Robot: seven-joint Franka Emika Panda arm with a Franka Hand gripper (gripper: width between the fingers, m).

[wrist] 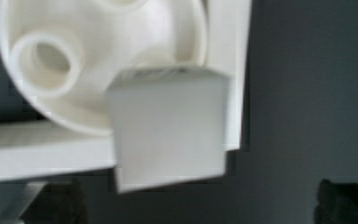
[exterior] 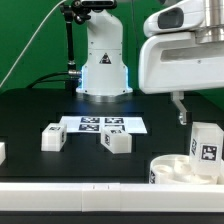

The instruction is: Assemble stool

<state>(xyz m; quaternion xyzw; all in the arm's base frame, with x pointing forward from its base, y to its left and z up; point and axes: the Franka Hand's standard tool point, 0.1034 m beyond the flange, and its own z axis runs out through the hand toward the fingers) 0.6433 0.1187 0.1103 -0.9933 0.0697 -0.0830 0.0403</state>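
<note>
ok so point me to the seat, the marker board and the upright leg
seat [exterior: 163,172]: exterior view, on its front rim
marker board [exterior: 100,124]: exterior view, on the middle tag
upright leg [exterior: 206,145]: exterior view, on its front face

Bright, even light bleaches the white seat, blurred in the wrist view, sharper in the exterior view.

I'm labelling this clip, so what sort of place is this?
Probably a robotics lab bench: a robot arm standing on a black table, a marker board lying on it, and a green backdrop.
</note>
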